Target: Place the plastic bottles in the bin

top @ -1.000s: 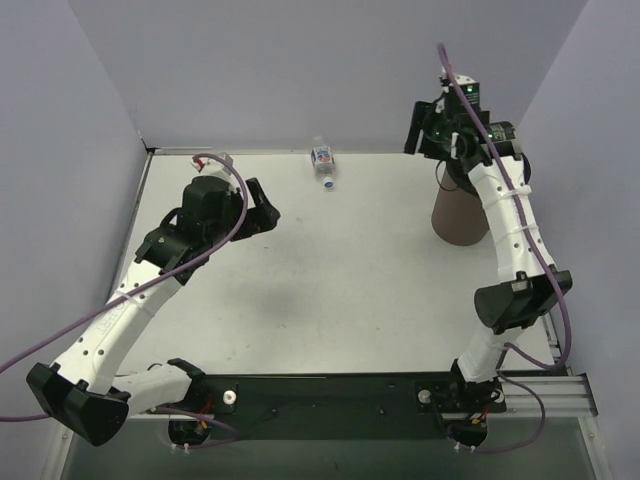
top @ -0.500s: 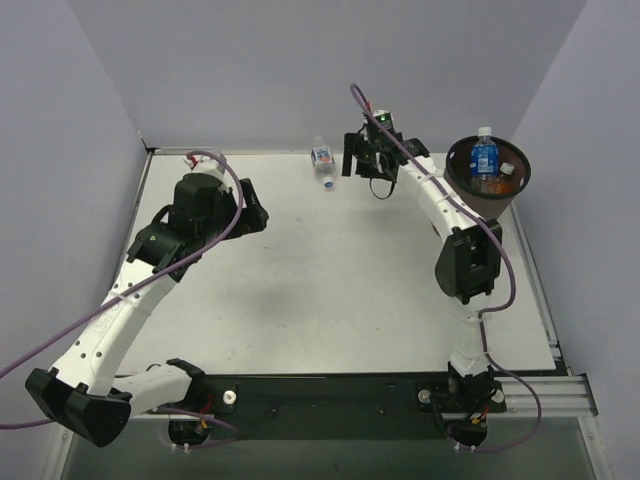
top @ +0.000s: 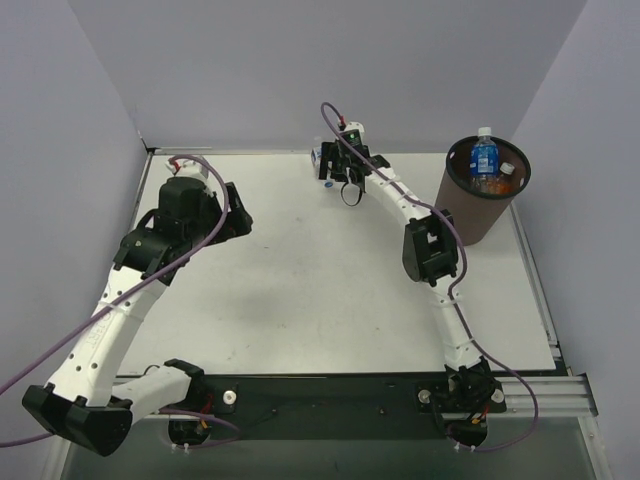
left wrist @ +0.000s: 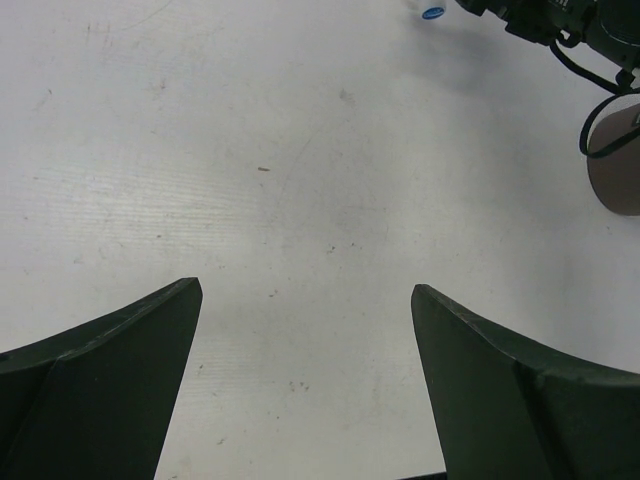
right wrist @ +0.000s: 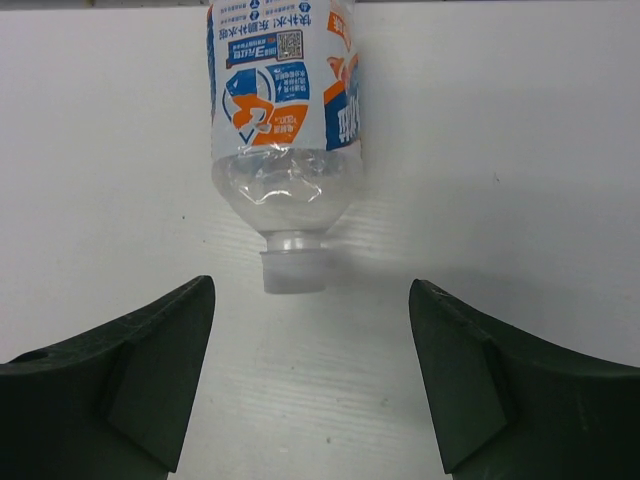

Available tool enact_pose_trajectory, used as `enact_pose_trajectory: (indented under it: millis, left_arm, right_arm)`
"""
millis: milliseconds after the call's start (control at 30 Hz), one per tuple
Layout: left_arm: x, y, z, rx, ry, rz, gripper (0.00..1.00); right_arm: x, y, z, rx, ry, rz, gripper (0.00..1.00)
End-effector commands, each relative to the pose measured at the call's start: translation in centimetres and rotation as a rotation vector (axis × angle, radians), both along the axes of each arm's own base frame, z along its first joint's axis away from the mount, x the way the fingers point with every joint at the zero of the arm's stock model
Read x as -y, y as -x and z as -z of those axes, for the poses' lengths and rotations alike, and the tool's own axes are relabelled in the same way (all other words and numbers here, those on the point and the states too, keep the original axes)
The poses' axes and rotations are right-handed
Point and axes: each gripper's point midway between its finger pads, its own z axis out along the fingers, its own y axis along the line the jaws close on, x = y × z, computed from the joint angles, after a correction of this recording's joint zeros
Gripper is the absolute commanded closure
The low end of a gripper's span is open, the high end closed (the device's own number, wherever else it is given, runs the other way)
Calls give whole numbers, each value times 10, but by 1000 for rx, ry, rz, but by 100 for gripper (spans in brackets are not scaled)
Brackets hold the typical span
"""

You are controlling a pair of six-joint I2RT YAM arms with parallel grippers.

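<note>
The clear plastic bottle with a white-blue label [right wrist: 285,120] lies on the white table [top: 300,280] at its far edge. Its cap points toward the right gripper [right wrist: 308,292], and its long axis runs straight away between the spread fingers. The left gripper [left wrist: 305,290], also spread and empty, hangs well apart toward the left edge, so I judge the right arm is nearer.

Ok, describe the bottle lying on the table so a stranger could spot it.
On the white table, look to the far edge, left of the brown bin. The bottle lies on its side there, ahead of the open right gripper. It's the only one outside the bin, with a white, blue and orange label.
</note>
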Motion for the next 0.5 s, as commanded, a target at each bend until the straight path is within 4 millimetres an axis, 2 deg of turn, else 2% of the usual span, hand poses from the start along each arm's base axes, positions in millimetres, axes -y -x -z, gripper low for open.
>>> enact_pose_trajectory:
  millis: [0, 33, 233, 300, 400, 467]
  left_arm:
    - [-3, -2, -4, -14, -1, -17, 3]
    - [-3, -3, -3, -19, -2, -17, 3]
    - [-4, -3, 3, -44, -1, -26, 3]
    - [-5, -3, 4, -46, -2, -30, 3]
    - [-5, -3, 4, -42, 4, -34, 3]
    - [-4, -5, 4, -37, 8, -33, 2]
  right_arm:
    - [-8, -29, -22, 111, -55, 16, 27]
    - [-12, -31, -23, 123, -68, 10, 28]
    - [-23, -31, 12, 83, -91, 20, 35]
    - [-33, -33, 8, 94, -118, -8, 41]
    - [-36, -33, 7, 98, -124, -1, 50]
    - [-33, -27, 12, 67, -125, 16, 50]
